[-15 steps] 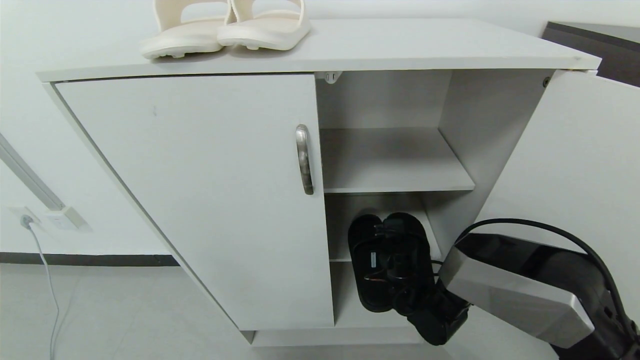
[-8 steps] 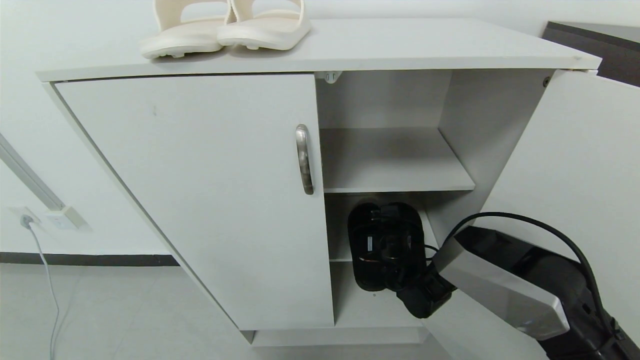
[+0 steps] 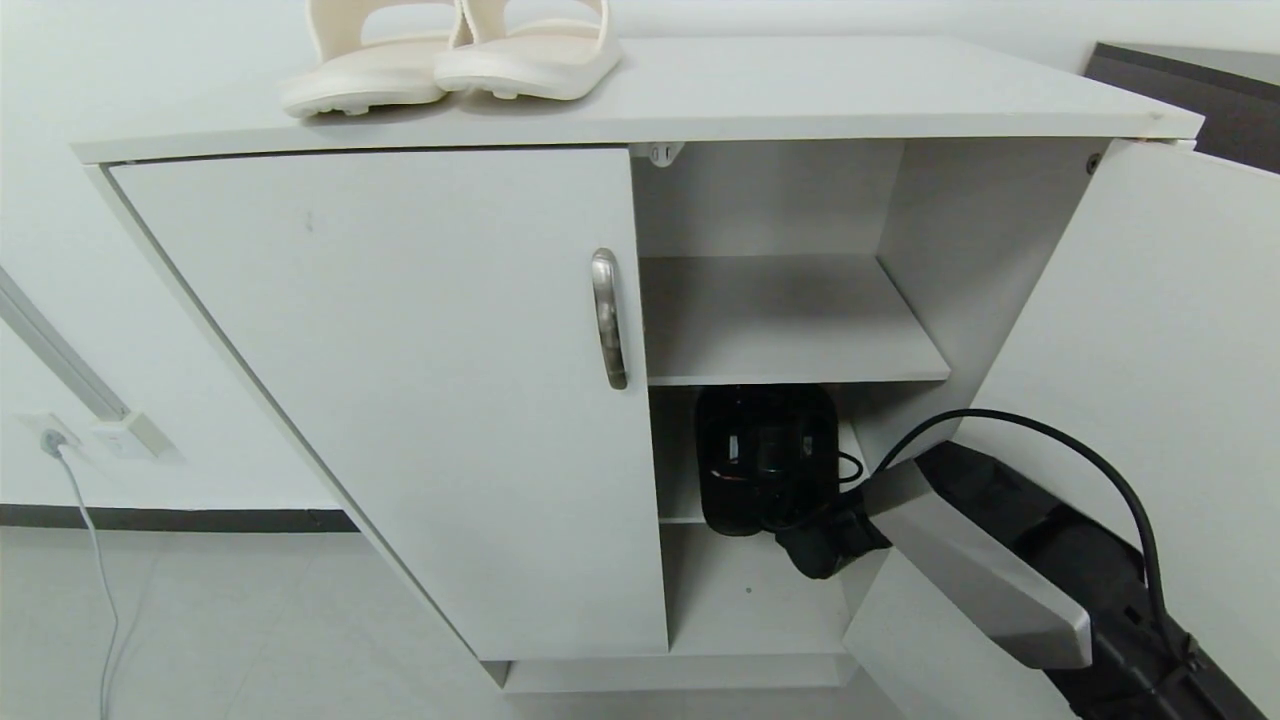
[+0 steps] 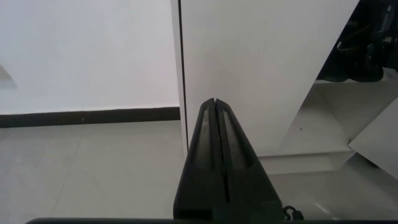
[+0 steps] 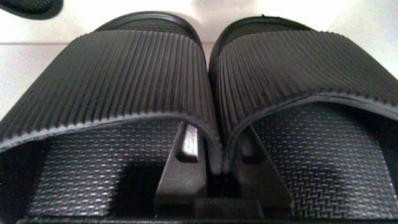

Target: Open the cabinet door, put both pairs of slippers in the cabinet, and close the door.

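Observation:
The white cabinet [image 3: 800, 90] has its left door [image 3: 400, 400] closed and its right door [image 3: 1170, 330] swung open. A cream pair of slippers [image 3: 450, 60] lies on the cabinet top at the left. My right gripper [image 3: 778, 505] is shut on the black pair of slippers [image 3: 765, 455], pinching their two inner edges together. The pair is partly under the upper shelf [image 3: 790, 320], over the second shelf. In the right wrist view the fingers [image 5: 186, 146] clamp the inner edges below the ribbed straps of the black slippers [image 5: 124, 81]. My left gripper [image 4: 214, 106] is shut, low before the closed door.
A metal handle [image 3: 608, 320] sits on the closed door's right edge. A wall socket with a cable [image 3: 50, 440] is at the lower left. Dark furniture [image 3: 1190, 90] stands behind the cabinet's right corner. The bottom compartment floor [image 3: 740, 610] is bare.
My right gripper has carried the black slippers up and deeper into the cabinet, from in front of the lower shelves to under the upper shelf. The left gripper's earlier position is not shown.

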### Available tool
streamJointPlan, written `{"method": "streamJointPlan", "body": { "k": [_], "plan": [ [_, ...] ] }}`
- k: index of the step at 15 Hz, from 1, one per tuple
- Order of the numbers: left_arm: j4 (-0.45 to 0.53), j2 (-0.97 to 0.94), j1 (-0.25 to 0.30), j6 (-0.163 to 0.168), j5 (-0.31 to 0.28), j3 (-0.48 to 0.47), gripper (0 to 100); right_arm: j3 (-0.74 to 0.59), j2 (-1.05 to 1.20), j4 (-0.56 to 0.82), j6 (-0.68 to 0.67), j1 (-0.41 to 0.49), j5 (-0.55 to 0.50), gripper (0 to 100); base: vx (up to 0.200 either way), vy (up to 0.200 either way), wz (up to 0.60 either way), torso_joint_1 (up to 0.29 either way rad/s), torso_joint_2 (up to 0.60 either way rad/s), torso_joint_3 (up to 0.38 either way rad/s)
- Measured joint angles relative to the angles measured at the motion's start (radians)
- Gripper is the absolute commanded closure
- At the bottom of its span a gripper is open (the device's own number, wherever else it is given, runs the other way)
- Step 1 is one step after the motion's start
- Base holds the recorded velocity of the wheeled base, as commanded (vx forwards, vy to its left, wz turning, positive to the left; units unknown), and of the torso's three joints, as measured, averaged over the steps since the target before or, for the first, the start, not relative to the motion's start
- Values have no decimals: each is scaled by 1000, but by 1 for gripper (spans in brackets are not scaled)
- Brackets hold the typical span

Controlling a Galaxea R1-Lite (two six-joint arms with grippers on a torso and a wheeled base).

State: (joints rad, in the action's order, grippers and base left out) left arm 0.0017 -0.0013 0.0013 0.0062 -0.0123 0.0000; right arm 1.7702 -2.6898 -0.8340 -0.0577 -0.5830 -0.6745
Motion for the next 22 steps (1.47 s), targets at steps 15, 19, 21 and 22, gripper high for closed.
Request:
{"method": "streamJointPlan", "body": {
  "k": [15, 19, 21, 22],
  "plan": [
    [0, 0, 0, 0, 0, 0, 100, -154, 41, -75, 10, 1, -9, 0, 0, 0, 0, 0, 0, 0],
    [0, 0, 0, -1, -1, 0, 100, -420, 180, -178, 10, -29, -10, 0, 0, 0, 0, 0, 0, 0],
    [0, 0, 0, -1, -1, 0, 100, -602, 273, -249, 10, -59, -10, 0, 0, 0, 0, 0, 0, 0],
    [0, 0, 0, -1, -1, 0, 100, -676, 313, -284, 10, -75, -10, 0, 0, 0, 0, 0, 0, 0]
  ]
}}
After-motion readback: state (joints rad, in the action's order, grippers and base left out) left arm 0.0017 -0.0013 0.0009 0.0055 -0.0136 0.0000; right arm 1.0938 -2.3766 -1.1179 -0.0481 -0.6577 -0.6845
